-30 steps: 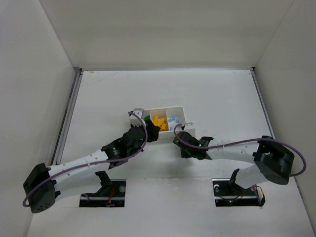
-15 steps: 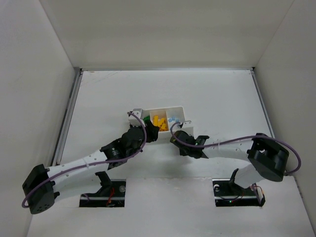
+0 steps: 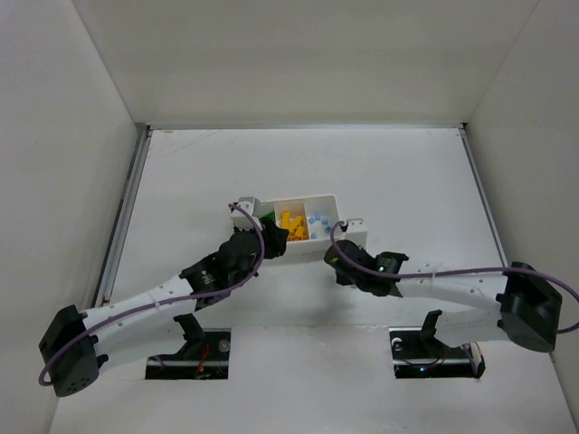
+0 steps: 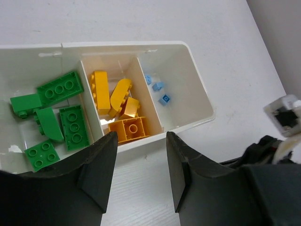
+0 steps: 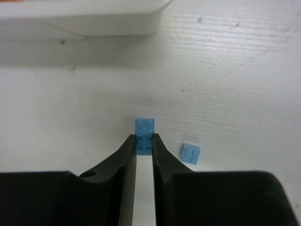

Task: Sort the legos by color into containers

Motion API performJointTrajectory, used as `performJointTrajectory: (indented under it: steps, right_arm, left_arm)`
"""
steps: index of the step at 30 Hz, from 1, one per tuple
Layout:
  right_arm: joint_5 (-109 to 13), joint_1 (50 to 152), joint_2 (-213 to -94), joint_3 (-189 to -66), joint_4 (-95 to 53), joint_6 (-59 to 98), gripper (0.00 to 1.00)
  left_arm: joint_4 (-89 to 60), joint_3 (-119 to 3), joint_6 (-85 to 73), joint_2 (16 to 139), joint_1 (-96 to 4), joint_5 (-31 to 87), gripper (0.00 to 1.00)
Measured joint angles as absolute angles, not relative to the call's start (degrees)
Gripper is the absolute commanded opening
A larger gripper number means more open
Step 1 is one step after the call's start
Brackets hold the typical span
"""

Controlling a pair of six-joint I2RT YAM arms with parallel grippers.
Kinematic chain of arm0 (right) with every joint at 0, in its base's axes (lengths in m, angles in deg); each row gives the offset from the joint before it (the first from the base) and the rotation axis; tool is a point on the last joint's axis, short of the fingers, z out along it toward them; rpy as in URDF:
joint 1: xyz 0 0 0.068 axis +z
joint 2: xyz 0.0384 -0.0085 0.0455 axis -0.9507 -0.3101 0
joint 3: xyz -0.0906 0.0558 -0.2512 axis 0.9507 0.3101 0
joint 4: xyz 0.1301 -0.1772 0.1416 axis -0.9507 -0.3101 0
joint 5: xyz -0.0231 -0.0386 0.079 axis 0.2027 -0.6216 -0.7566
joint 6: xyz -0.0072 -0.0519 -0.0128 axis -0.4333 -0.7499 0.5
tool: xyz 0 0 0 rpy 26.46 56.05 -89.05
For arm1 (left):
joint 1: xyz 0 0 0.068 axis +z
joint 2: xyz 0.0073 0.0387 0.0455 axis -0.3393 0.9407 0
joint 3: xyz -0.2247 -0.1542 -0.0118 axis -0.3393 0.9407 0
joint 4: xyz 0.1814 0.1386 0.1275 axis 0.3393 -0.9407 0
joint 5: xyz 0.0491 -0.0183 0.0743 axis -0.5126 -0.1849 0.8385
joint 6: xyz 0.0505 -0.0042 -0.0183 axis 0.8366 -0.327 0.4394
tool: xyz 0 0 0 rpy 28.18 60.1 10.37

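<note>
Right gripper (image 5: pixel 143 145) is pinched shut on a light-blue brick (image 5: pixel 145 125) near the tray (image 5: pixel 80 21); it looks light, rigid and slick, best gripped across its flat sides.

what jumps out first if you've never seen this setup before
The white tray in the middle of the table draws the eye, its colours already split: green bricks in the left compartment, yellow bricks in the middle, tiny blue bricks on the right. Just in front of it, the right gripper is shut on a light-blue brick lying on the table, with a smaller blue piece loose beside it.
</note>
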State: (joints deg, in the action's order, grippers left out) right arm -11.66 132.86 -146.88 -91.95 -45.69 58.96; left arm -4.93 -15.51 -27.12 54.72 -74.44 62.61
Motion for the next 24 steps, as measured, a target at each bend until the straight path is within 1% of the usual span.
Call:
performJointTrajectory:
  steps: [3, 6, 10, 13, 14, 18, 19, 21, 24]
  right_arm:
    - [-11.64, 132.97, -142.58, -92.23, -46.24, 58.46, 0.16]
    - [-11.88, 131.84, -140.76, -93.96, -46.52, 55.66, 0.17]
    - [-12.84, 126.15, -141.96, -99.18, -44.99, 50.11, 0.17]
    - [-14.00, 122.09, -145.70, -103.75, -41.76, 46.28, 0.17]
    - [-14.43, 120.93, -147.32, -105.13, -40.38, 45.06, 0.20]
    - [-16.01, 118.48, -152.63, -107.95, -36.38, 42.09, 0.40]
    - [-16.27, 118.20, -153.42, -108.10, -35.70, 41.69, 0.42]
    - [-16.97, 117.85, -154.05, -108.15, -35.13, 40.86, 0.45]
    - [-17.41, 117.56, -153.09, -107.99, -34.08, 40.40, 0.44]
  left_arm:
    - [-5.15, -15.51, -27.12, 54.72, -74.60, 62.61, 0.43]
    - [-5.19, -15.51, -27.12, 54.72, -75.38, 62.63, 0.43]
    - [-5.12, -15.16, -27.18, 54.72, -77.55, 62.63, 0.43]
    - [-5.12, -14.05, -27.25, 54.81, -79.95, 62.65, 0.43]
    - [-5.15, -13.77, -27.25, 54.94, -80.89, 62.65, 0.43]
    - [-4.56, -13.52, -27.27, 57.28, -85.46, 62.63, 0.44]
    - [-4.03, -13.52, -27.25, 58.51, -86.73, 62.65, 0.44]
    - [-2.74, -13.61, -27.22, 61.72, -89.15, 62.67, 0.44]
    - [-1.65, -14.99, -27.18, 68.34, -92.43, 62.67, 0.44]
